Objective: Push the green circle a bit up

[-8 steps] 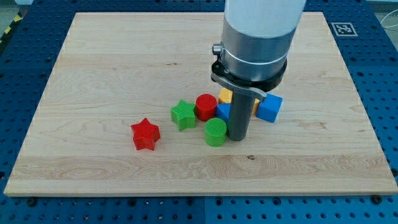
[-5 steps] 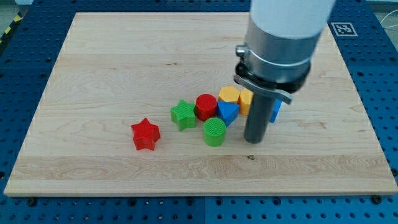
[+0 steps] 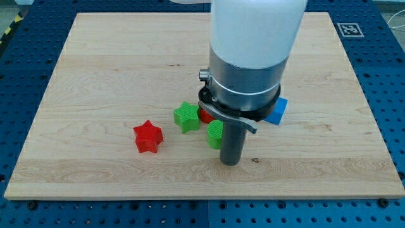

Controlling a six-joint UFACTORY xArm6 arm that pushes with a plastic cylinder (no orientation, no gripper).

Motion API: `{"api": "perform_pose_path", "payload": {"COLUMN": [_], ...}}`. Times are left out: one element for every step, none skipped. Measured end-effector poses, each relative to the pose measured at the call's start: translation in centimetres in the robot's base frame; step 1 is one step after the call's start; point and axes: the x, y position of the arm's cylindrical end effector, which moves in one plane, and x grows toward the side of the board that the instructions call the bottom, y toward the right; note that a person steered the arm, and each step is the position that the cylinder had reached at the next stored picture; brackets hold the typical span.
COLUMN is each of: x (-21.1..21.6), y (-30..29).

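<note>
The green circle (image 3: 214, 134) stands near the middle of the wooden board (image 3: 95, 76), partly hidden by my rod. My tip (image 3: 230, 162) rests on the board just below and to the right of the green circle, close to it. Whether it touches the circle cannot be told. The arm's wide body covers much of the block cluster above the circle.
A green star (image 3: 186, 116) lies left of the circle, a red star (image 3: 148, 137) farther left. A red block (image 3: 204, 115) peeks out at the arm's left edge. A blue block (image 3: 276, 111) shows at its right. Other blocks are hidden.
My tip moved from right of the green circle, out to the right, then down and left to just below the circle. The blocks have not visibly moved.
</note>
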Motion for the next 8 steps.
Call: {"api": "perform_pose_path", "payload": {"x": [-2.1,-4.1,-4.4,-4.3,-4.5,-5.1,-4.5,-3.7], "y": [-0.1,-0.1,-0.1,-0.1,-0.1,-0.1,-0.1,0.0]}}
